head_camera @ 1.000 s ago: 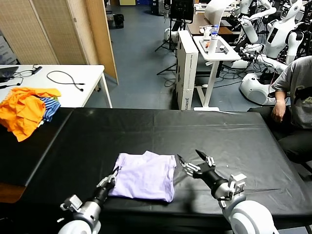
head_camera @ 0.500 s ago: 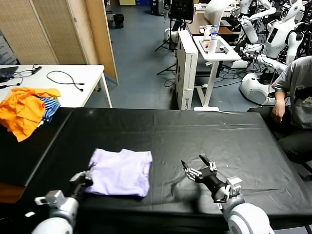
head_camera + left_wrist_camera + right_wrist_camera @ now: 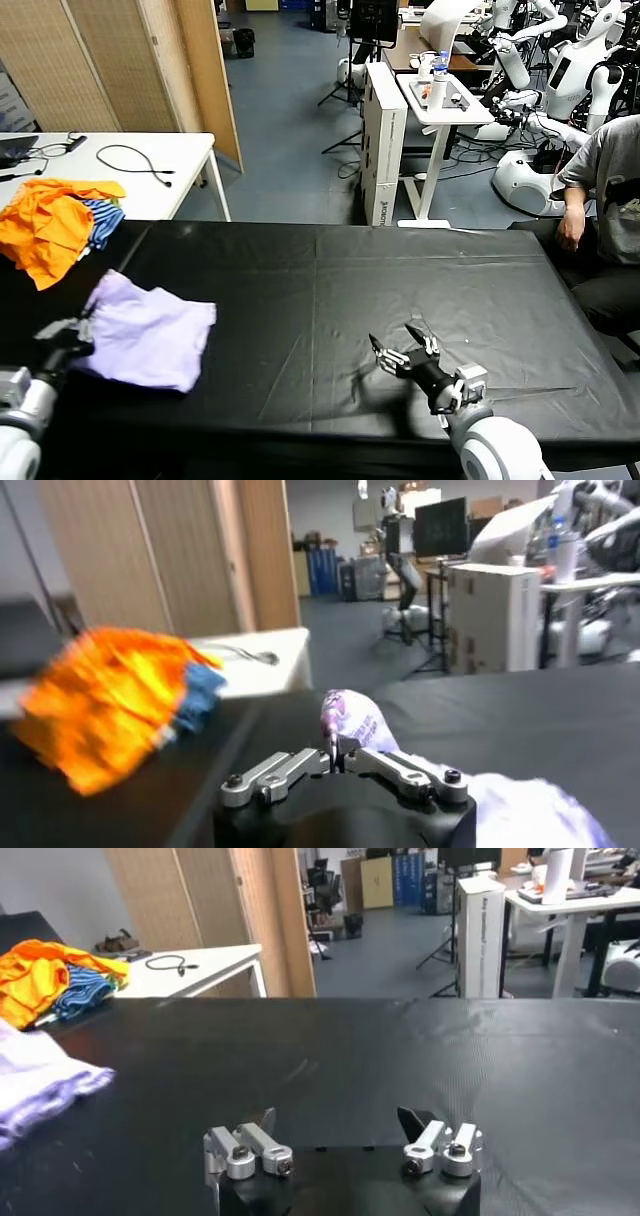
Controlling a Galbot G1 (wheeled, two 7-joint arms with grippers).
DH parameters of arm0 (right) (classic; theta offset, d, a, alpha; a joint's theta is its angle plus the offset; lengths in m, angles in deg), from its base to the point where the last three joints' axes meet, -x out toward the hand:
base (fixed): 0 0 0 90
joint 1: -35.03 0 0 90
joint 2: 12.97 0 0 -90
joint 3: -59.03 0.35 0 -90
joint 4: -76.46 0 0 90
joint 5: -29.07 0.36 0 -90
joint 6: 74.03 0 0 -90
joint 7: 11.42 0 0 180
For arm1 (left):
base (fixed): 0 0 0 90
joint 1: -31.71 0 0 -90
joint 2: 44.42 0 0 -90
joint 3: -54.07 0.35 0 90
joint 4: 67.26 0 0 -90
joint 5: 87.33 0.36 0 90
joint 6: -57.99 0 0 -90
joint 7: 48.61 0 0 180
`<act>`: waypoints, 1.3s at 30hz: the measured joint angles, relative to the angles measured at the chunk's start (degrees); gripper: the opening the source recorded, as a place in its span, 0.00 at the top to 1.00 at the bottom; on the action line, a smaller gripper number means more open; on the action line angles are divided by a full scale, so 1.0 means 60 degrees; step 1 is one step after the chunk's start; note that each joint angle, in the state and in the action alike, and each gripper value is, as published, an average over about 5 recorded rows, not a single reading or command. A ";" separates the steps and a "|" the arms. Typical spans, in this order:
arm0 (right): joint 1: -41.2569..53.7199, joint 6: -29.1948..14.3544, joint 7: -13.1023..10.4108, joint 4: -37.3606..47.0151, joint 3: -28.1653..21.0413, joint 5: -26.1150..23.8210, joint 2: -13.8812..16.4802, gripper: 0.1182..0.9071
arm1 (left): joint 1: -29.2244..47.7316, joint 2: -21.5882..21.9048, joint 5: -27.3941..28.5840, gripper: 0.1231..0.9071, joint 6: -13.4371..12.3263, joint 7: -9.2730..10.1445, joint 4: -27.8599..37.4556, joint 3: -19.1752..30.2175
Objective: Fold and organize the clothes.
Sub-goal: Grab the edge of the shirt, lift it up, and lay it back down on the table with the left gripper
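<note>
The folded pale lavender T-shirt [image 3: 150,338] lies at the left end of the black table [image 3: 400,290]. My left gripper [image 3: 78,338] is shut on its left edge; in the left wrist view the gripper [image 3: 334,752] pinches a fold of the lavender shirt [image 3: 352,718] that shows a purple print. The shirt also shows at the edge of the right wrist view [image 3: 35,1083]. My right gripper [image 3: 400,350] is open and empty, low over the table near the front, well to the right of the shirt; in its own view the right gripper [image 3: 338,1123] holds nothing.
A heap of orange garments [image 3: 45,228] with a blue-striped one [image 3: 103,222] lies at the table's far left corner, just beyond the shirt. A white table [image 3: 130,170] with cables stands behind. A seated person [image 3: 600,200] is at the right end.
My left gripper has dragged the folded shirt from the front middle of the table to the left end. My right gripper has stayed near the front, open.
</note>
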 joint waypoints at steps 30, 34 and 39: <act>-0.0346 0.0300 0.0010 -0.0300 0.0145 0.0810 -0.0081 0.00 | 0.0862 -0.4084 0.0658 0.71 0.0640 0.1042 -0.0311 0.7369; -0.0237 0.0519 -0.0024 -0.0284 -0.0044 0.1423 0.0090 0.00 | 0.0786 -0.4017 0.0800 0.37 0.0424 0.0618 -0.0482 0.7464; 0.0013 0.0847 -0.0248 -0.0187 -0.0445 0.2451 0.0236 0.00 | 0.0931 -0.3782 0.0890 0.06 0.0206 0.0439 -0.0702 0.7190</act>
